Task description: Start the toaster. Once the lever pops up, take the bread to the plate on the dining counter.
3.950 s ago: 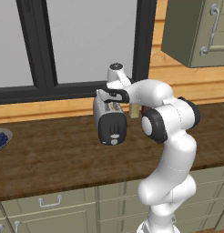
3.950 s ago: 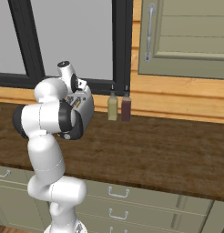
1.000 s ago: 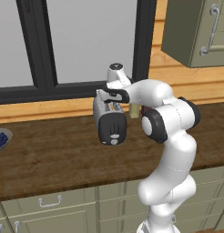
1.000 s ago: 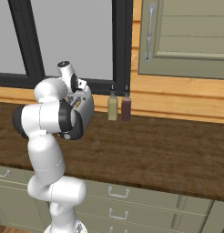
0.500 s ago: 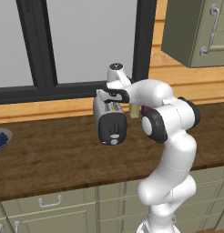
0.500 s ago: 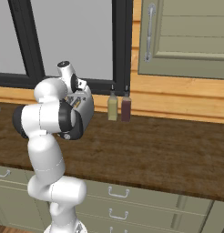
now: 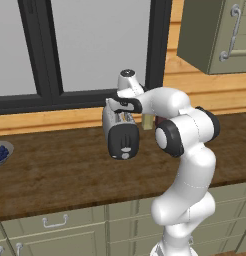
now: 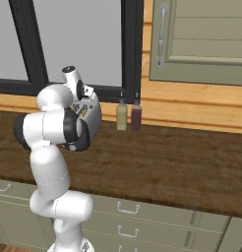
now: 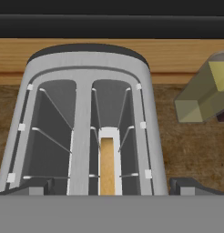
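While the two-finger dark-tipped gripper (image 9: 112, 186) hangs with its jaws spread wide and nothing between them, the small silver two-slot toaster (image 9: 86, 127) sits directly beneath it, the thin light-tan bread slice (image 9: 107, 166) sunk in the slot under the hand.

No readable text, labels, brands or numbers anywhere. Toaster (image 7: 122, 137) end panel carries a slider and knob, unmarked as far as can be told. The two bottles (image 8: 129, 116) by the window have no legible labels.
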Motion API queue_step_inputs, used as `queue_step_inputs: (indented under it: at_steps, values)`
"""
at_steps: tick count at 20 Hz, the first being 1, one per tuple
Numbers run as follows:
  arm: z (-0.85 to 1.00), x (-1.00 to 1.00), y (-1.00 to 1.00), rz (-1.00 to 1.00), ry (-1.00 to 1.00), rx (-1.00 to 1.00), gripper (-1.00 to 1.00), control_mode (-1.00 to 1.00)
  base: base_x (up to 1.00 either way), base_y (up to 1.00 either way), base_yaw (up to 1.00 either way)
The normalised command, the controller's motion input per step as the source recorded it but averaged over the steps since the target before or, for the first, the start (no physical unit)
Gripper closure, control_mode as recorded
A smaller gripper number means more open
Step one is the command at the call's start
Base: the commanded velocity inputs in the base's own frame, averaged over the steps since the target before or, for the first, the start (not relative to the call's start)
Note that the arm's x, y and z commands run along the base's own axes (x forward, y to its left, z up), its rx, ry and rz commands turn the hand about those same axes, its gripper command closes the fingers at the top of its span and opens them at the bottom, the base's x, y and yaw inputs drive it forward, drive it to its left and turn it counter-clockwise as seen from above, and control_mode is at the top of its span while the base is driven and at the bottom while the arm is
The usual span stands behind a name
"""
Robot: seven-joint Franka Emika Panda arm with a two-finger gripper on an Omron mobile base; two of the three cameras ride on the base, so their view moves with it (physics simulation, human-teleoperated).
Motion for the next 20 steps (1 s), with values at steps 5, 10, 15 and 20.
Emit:
queue_step_inputs:
  at_steps: [5, 10, 15, 20]
  values:
    - [0.0, 0.0, 0.0, 0.0, 0.0, 0.0, -1.0, -1.0, 0.0, 0.0, 0.0]
    - [0.0, 0.0, 0.0, 0.0, 0.0, 0.0, -1.0, -1.0, 0.0, 0.0, 0.0]
    - [0.0, 0.0, 0.0, 0.0, 0.0, 0.0, -1.0, -1.0, 0.0, 0.0, 0.0]
    - [0.0, 0.0, 0.0, 0.0, 0.0, 0.0, -1.0, -1.0, 0.0, 0.0, 0.0]
